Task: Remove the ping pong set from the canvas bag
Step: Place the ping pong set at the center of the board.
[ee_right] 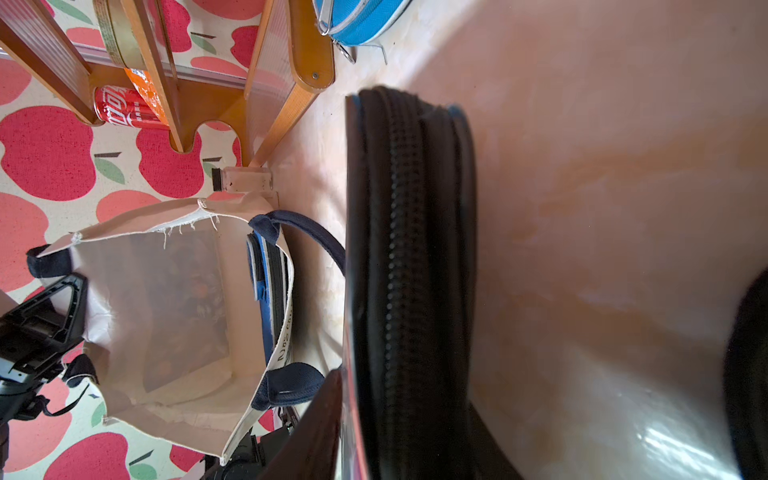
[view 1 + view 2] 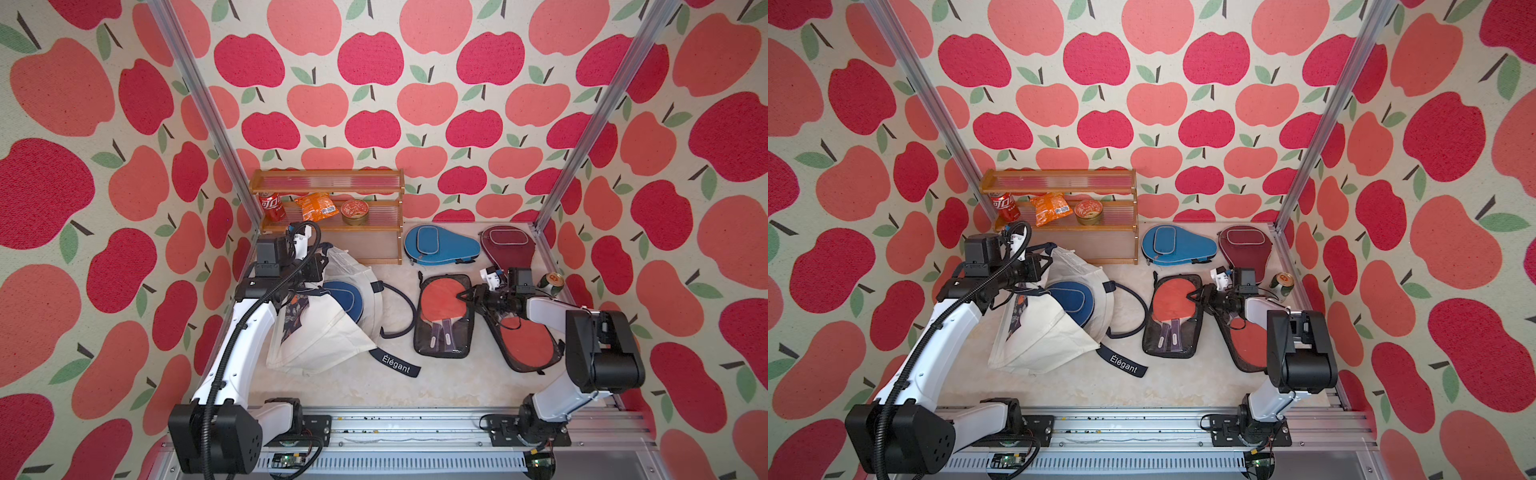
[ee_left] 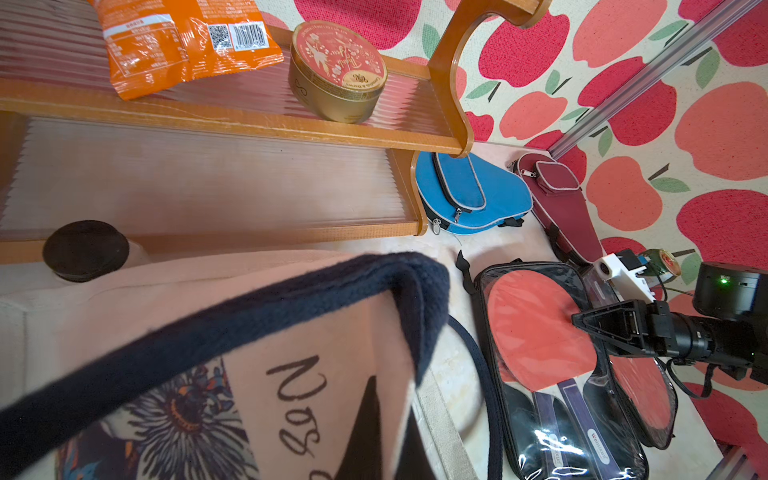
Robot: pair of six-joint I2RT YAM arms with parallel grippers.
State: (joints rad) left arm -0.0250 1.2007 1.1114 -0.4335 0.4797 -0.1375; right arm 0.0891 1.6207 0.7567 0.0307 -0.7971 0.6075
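The left tool (image 2: 321,269) is clamped on the upper rim of the bag (image 2: 320,336) and holds its mouth up. A navy case (image 2: 347,297) lies in the opening. At the back a shelf (image 2: 324,227) carries a red can (image 2: 272,207), a snack bag (image 2: 316,207) and a tin (image 2: 354,212). A blue case (image 2: 440,245) and a maroon case (image 2: 505,245) lie beside it, and a green can (image 2: 552,284) stands by the wall. A second pouch (image 2: 528,345) lies under the right arm. The set (image 2: 436,305), a clear pouch of red paddles, lies tilted on the counter (image 2: 374,386), outside the bag. The right tool (image 2: 463,296) is at the set's edge nearest that arm. Whether its jaws pinch the edge cannot be told.
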